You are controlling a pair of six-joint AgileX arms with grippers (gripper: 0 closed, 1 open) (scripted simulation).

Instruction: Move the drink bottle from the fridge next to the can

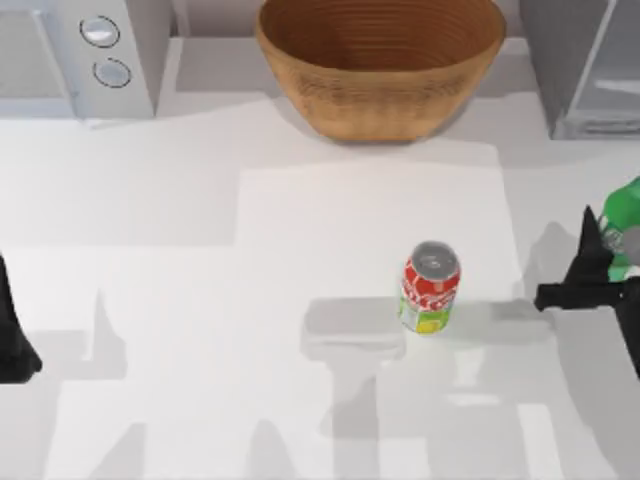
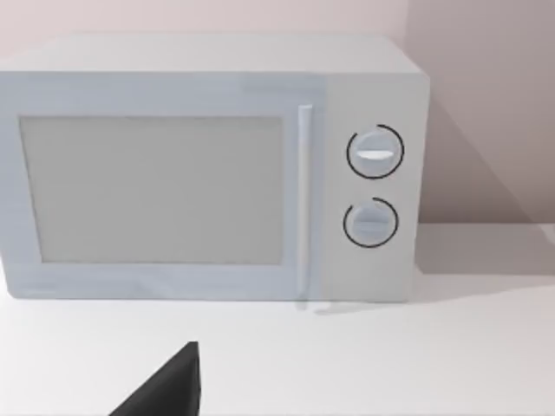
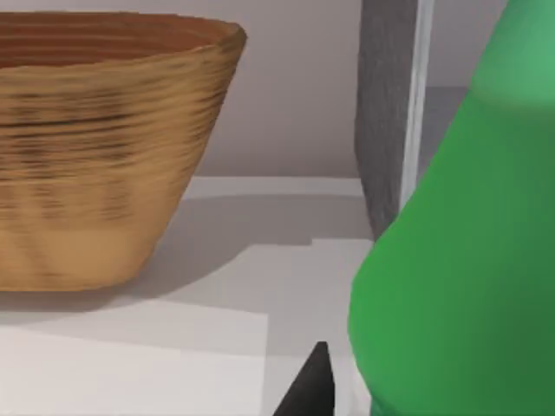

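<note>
The green drink bottle (image 1: 627, 208) is at the table's right edge, outside the fridge (image 1: 585, 70), with my right gripper (image 1: 610, 250) shut on it. In the right wrist view the bottle (image 3: 460, 260) is very close, and one dark finger (image 3: 314, 386) shows beside it. The red can (image 1: 430, 288) stands upright on the table, to the left of the bottle with a clear gap between them. My left gripper (image 1: 15, 335) is parked at the table's left edge, facing the microwave.
A large woven basket (image 1: 380, 75) stands at the back middle. A white microwave (image 1: 85, 55) with two round knobs stands at the back left. The fridge fills the back right corner, behind the bottle.
</note>
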